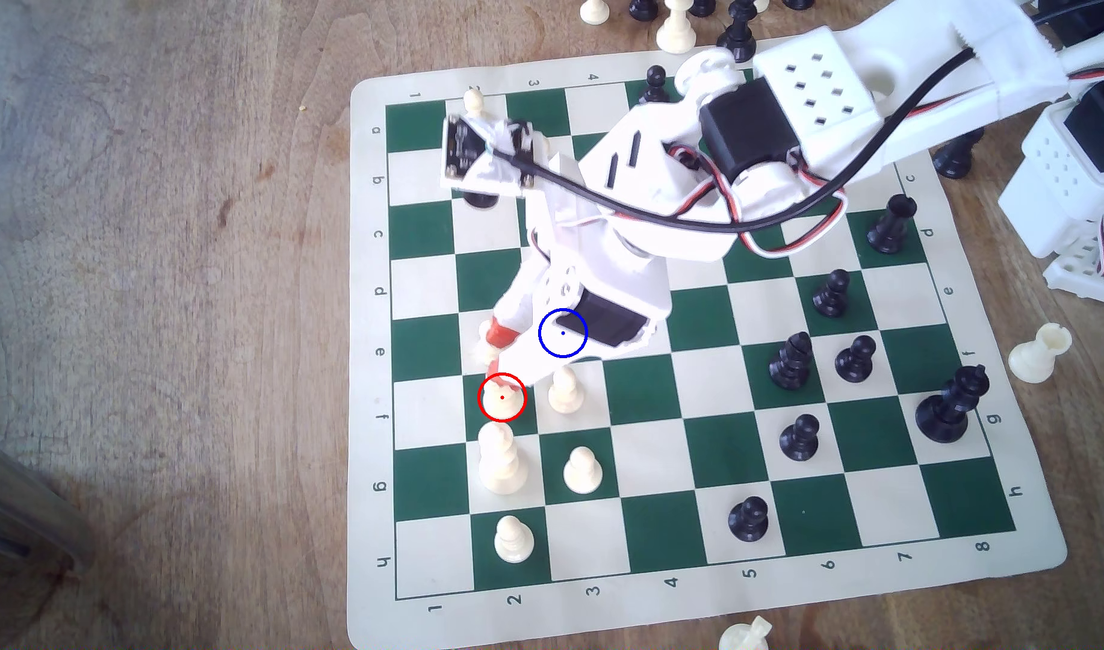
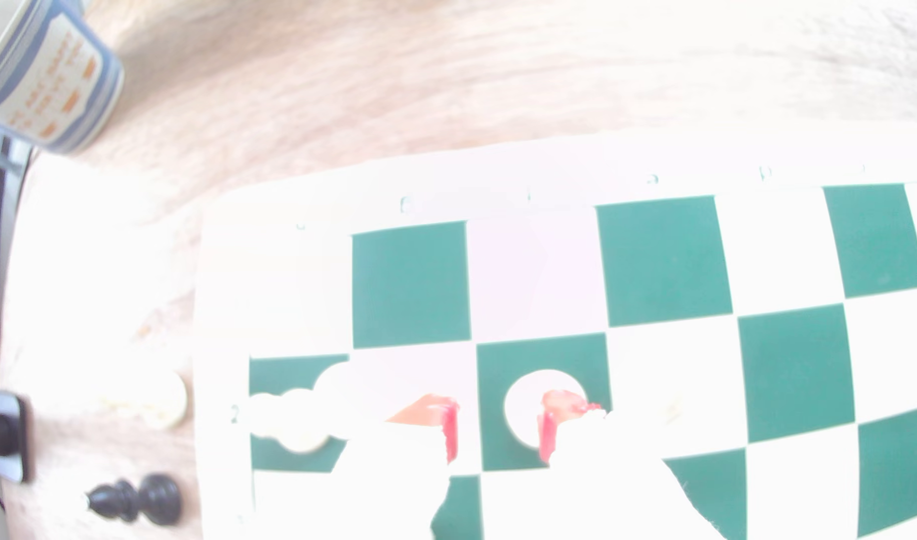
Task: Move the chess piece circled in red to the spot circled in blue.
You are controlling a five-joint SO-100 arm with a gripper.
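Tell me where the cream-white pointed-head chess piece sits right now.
In the exterior view, the cream-white pointed-head chess piece stands on a green square near the board's left edge, below the red-tipped gripper, above the taller white piece.

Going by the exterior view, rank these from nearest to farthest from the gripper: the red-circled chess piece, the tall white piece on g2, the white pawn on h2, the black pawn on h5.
1. The chess piece, right at the gripper tips.
2. The tall white piece, one square below.
3. The white pawn, by the board's bottom edge.
4. The black pawn, off to the exterior view's right.
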